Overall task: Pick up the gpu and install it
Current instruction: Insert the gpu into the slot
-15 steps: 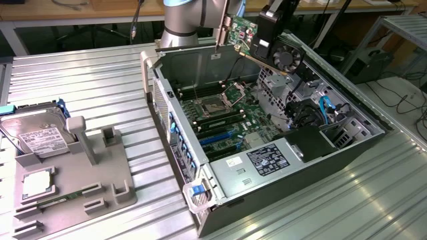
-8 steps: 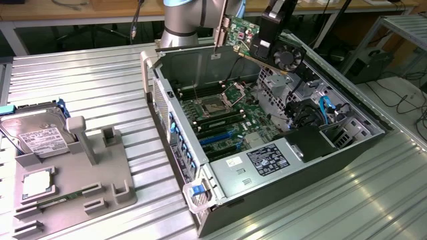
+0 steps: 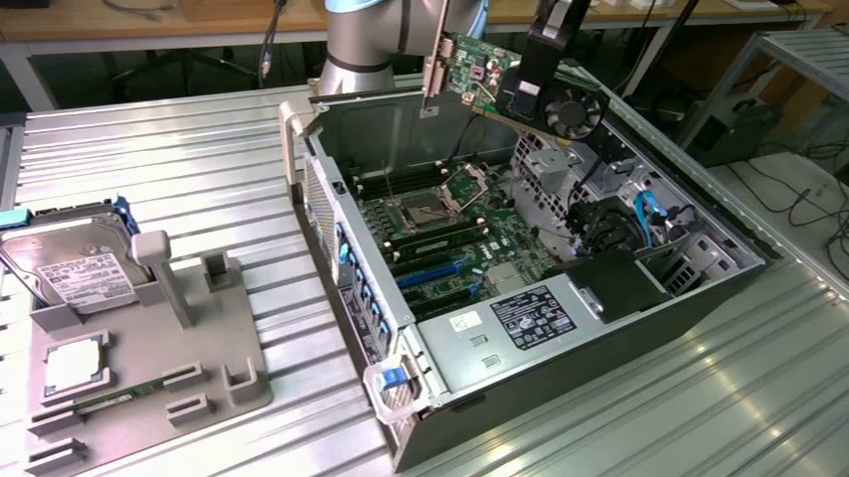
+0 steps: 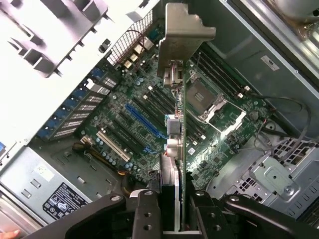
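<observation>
1. The gripper [image 4: 172, 201] was clamped on the gpu [image 3: 494, 78], which hung edge-down above the open case [image 3: 388, 127].
2. Judged risks: its silver bracket [image 4: 185, 35] catching the case's rear wall, or a tilted card missing the blue slot [image 4: 144, 121] on the case's motherboard [image 4: 115, 113].
3. Inside the case, room looked tight; above the case it was free.

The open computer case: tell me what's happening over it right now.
The robot arm's gripper is clamped on the gpu, a green card with a silver bracket, and holds it in the air above the open computer case. The card is clear of the motherboard and not yet seated in any slot. A hard drive sits in a grey holder on the exterior view's left.
</observation>
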Tool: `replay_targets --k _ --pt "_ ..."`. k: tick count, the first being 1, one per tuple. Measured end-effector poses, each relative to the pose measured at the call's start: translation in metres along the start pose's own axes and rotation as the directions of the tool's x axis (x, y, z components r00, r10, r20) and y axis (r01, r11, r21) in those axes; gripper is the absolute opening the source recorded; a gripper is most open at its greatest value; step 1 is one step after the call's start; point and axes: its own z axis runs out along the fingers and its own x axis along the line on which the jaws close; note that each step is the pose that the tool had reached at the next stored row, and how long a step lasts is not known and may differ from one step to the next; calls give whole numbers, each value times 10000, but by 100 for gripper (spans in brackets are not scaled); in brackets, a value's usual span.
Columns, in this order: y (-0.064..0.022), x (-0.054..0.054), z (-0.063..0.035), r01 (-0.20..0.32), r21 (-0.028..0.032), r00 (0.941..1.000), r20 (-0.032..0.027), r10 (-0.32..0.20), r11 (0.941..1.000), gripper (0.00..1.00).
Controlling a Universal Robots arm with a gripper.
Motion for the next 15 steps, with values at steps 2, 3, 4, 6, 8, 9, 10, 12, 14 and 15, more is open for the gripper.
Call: replay_targets --k 2,3,4,6,8,9,10,12,14,15 --pt "0 0 0 200 -3 9998 -3 -200 9998 28" --pt "0 0 0 270 -4 9996 -4 -270 9996 28" --pt "0 0 0 357 -6 9994 -6 -357 9994 28" --pt "0 0 0 529 -9 9986 -8 -529 9986 28" --pt "0 0 0 805 -14 9968 -12 -805 9968 28" --pt "0 0 0 902 -15 9959 -14 -902 9959 28" --pt "0 0 0 977 -17 9952 -15 -977 9952 28" --pt "0 0 0 1129 -20 9936 -18 -1129 9936 28" --pt "0 0 0 1274 -22 9919 -20 -1274 9919 28" --pt "0 0 0 1358 -24 9907 -21 -1358 9907 28"
